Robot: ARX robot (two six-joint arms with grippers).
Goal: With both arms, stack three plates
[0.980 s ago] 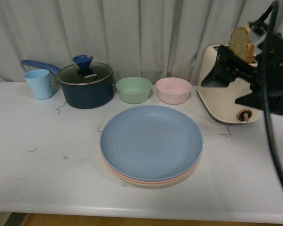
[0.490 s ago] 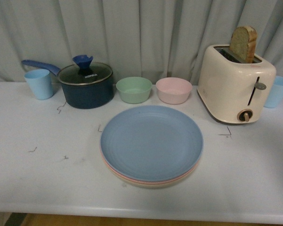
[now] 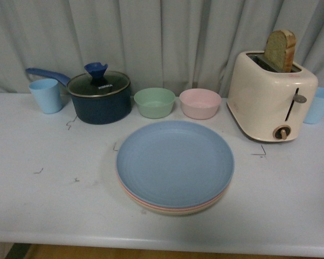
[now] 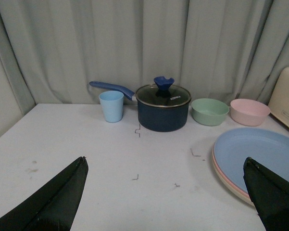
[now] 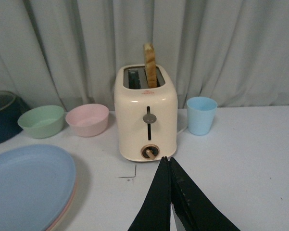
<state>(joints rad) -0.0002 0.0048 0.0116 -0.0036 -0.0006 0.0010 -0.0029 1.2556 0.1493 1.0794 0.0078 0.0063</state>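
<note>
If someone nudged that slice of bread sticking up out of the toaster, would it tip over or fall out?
Probably not. The bread slice stands in the slot of the toaster, so the slot walls likely keep it upright. It looks light and somewhat crumbly, so a firm squeeze might dent or break it.

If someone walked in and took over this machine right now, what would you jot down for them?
Left gripper: open, empty, held above the table, clear of the plates.
Right gripper: shut, empty, in front of the toaster.
Plates: blue plate on top, pink plate under it, cream plate at the bottom, one stack mid-table.
Done: all three stacked.
Left: nothing visible; neither arm shows in the front view.
</note>
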